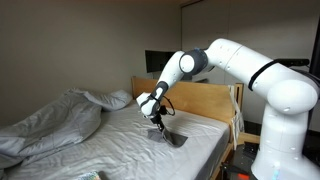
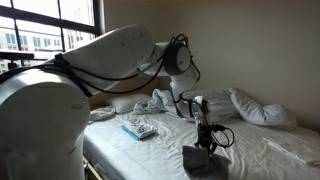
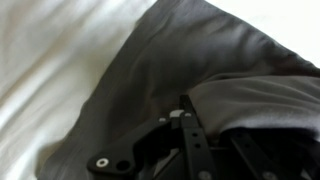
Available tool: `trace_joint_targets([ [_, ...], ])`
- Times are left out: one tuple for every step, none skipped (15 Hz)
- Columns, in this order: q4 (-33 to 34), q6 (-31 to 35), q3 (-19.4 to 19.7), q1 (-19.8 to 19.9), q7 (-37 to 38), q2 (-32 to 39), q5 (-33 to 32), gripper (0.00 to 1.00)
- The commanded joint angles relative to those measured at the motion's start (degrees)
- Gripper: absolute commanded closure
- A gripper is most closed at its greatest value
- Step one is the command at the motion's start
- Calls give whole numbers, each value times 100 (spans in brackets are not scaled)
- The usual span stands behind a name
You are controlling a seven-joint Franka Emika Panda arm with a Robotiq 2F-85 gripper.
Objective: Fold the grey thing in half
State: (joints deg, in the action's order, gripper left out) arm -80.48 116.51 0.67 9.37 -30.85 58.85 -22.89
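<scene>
Bedroom with daylight at a window [image 2: 55, 30] on the left. A bed [image 1: 105, 152] under a whitish sheet fills the middle, backed by a wooden headboard [image 1: 205, 100]. In an exterior view a rumpled light grey blanket [image 1: 55, 120] is heaped at the bed's left side. In an exterior view a small blue-and-white item [image 2: 138, 129], too small to identify, lies on the sheet left of the arm's reach. Right of centre, the white arm [image 1: 235, 60] bends down to the mattress. Its claw [image 1: 158, 120] [image 2: 203, 140] is pinched shut on a raised edge of the dark cloth [image 1: 173, 138] [image 2: 200, 162]. The cloth lies directly beneath the claw and slightly to its right, the rest of it flat on the sheet. In the wrist view the cloth [image 3: 130, 70] fills most of the frame, a fold rising to the claw.
</scene>
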Motion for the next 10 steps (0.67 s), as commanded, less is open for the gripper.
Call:
trace_joint_targets([
  [176,-67,-79,224,-641,145,241,90],
  [218,-63,-130,306,-845,197,335,90],
  [273,-59,-185,395,-1045,260,453,90],
  [359,-84,-273,534,-1308,353,644,91],
  [423,-109,-330,632,-1534,420,803,90],
  [519,-131,-402,767,-1789,518,1002,90],
  [597,-172,-455,880,-2008,595,1189,91],
  [726,-206,-507,1004,-2203,711,1401,91],
  [819,-261,-556,1114,-2377,788,1605,90],
  [947,-294,-603,1264,-2531,892,1842,90],
])
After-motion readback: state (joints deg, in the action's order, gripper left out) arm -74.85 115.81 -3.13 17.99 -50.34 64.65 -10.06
